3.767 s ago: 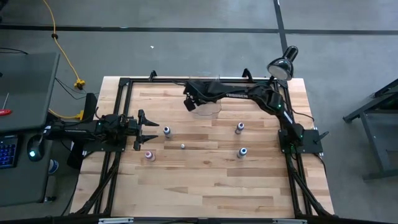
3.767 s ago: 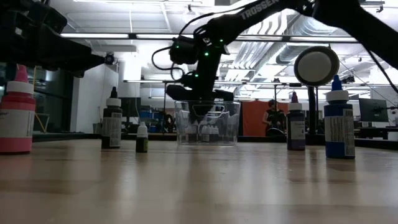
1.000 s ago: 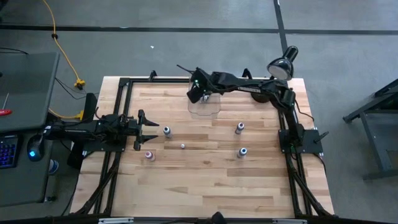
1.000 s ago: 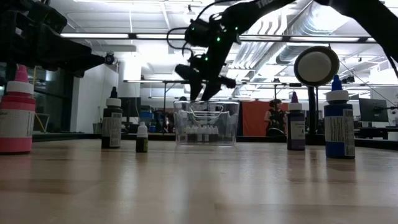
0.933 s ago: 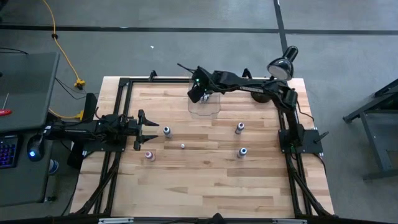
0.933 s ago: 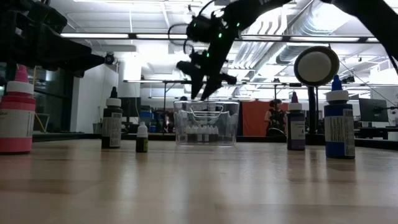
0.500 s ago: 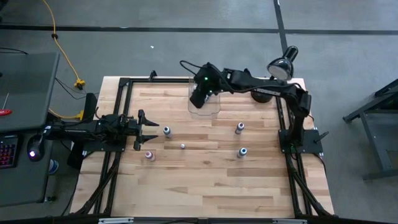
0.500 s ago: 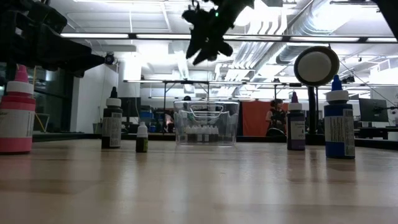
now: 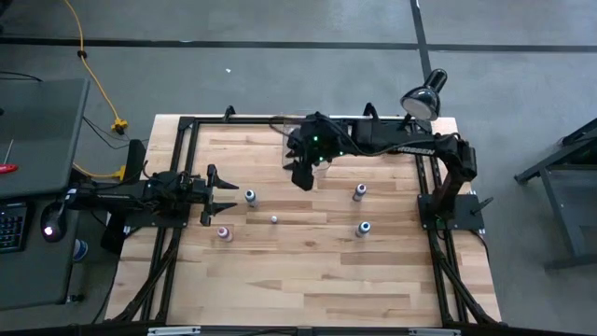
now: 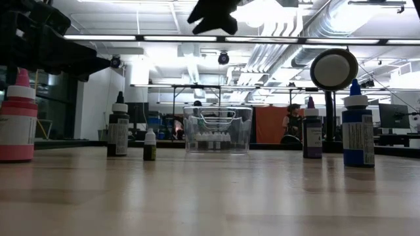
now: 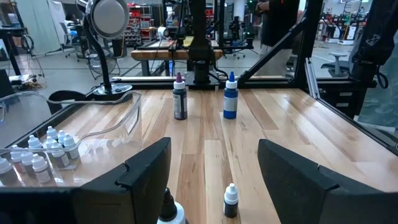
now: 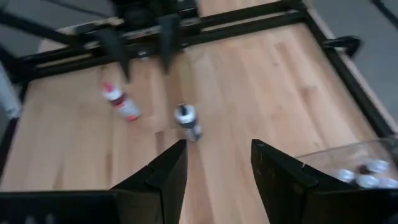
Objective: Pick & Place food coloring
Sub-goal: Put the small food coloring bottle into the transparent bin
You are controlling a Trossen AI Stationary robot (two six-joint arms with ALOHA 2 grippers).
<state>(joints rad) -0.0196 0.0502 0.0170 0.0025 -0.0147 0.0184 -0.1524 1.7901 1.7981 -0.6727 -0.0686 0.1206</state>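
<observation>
R arm stretched across the table's far side, raised high; my right gripper tilts down, fingers apart w/ nothing between. L arm low at the table's left edge, reaching inward; my left gripper level, fingers spread wide, empty.

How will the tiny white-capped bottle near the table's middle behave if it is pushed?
The tiny bottle stands upright and is narrow, so a push near its cap would probably tip it. Its round body suggests it would then roll on the smooth table. It looks light, being far smaller than the dark bottle beside it.
</observation>
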